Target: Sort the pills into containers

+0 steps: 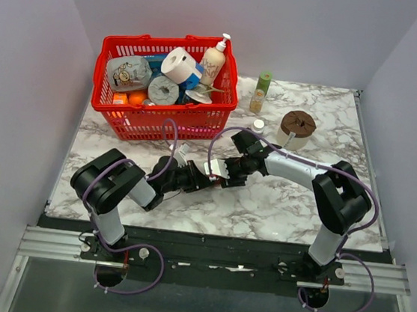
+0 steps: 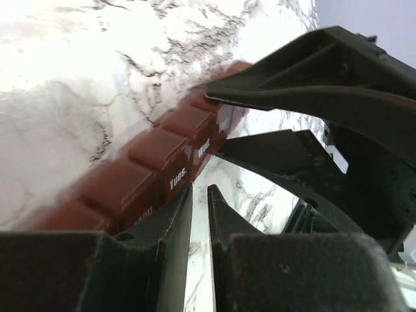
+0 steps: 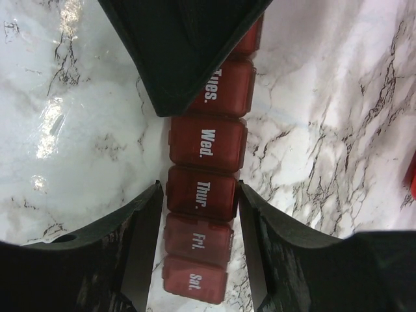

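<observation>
The containers are a dark red strip (image 3: 207, 140) of day-labelled compartments lying on the marble table, lids up; it also shows in the left wrist view (image 2: 162, 156). In the top view it is almost hidden under the two grippers. My right gripper (image 3: 199, 188) straddles the strip at the "Thur." compartment, its fingers against both sides. My left gripper (image 2: 199, 192) is nearly shut with nothing between its fingers, its tips beside the "Tues." compartment. Its fingers (image 3: 182, 52) cover the strip's far end. Both grippers meet at mid-table, left (image 1: 205, 175) and right (image 1: 225, 171). No pills show.
A red basket (image 1: 122, 120) of household items stands at the back left. A green-capped bottle (image 1: 261, 92), a small white cap (image 1: 258, 124) and a round cream tub with a brown top (image 1: 297, 128) stand at the back right. The table's front edge (image 1: 214, 236) is near the arm bases.
</observation>
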`<state>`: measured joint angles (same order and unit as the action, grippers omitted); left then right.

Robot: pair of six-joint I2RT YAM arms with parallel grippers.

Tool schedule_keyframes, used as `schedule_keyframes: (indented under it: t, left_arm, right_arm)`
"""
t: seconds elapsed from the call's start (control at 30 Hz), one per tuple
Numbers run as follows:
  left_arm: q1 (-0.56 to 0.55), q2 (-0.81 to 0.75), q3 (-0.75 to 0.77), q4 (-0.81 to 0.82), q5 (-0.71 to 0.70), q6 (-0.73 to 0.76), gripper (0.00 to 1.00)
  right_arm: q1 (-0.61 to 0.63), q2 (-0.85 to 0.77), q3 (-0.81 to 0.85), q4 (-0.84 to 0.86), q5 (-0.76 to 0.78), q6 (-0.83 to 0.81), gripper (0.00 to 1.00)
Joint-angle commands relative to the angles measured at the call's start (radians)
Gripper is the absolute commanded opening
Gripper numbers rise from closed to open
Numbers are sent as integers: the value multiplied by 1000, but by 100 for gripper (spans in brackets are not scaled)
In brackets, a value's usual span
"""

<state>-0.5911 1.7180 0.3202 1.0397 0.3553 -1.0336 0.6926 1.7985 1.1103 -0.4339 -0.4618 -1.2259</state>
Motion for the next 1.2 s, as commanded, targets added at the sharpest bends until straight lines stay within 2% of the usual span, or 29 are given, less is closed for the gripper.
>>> schedule_keyframes:
  t: [0.0, 0.2, 0.33, 0.5, 0.63, 0.73, 0.77, 0.87, 1.1, 1.17]
  left_arm:
    - [-3, 3, 5, -47, -81, -20, 23]
    - [-3, 6, 13, -69, -82, -25, 23]
    - [-4, -11, 7, 14, -35, -25, 25]
    - [-4, -86, -10, 60, 4, -23, 30]
    - [-3, -193, -17, -24, -9, 38, 34]
    - [-4, -295, -4, -188, -54, 127, 38]
    - [-3, -320, 3, -295, -71, 189, 39]
    - [-3, -386, 37, -484, -157, 262, 44]
    - [-1, -413, 72, -587, -226, 352, 58]
    - [-1, -434, 82, -628, -255, 389, 58]
  right_arm:
    - [5, -28, -12, 14, -14, 16, 59]
    - [7, -25, -1, 6, -15, 28, 59]
    - [8, -27, -13, 47, 11, 66, 64]
    - [7, -21, -17, 70, 31, 77, 66]
    - [10, 2, 11, 66, 48, 89, 64]
    - [10, 15, 23, 47, 49, 91, 60]
    - [10, 16, 28, 43, 48, 91, 59]
    - [13, 21, 33, 37, 52, 92, 58]
    - [27, 38, 49, 32, 71, 111, 62]
    - [31, 51, 60, 23, 78, 112, 61]
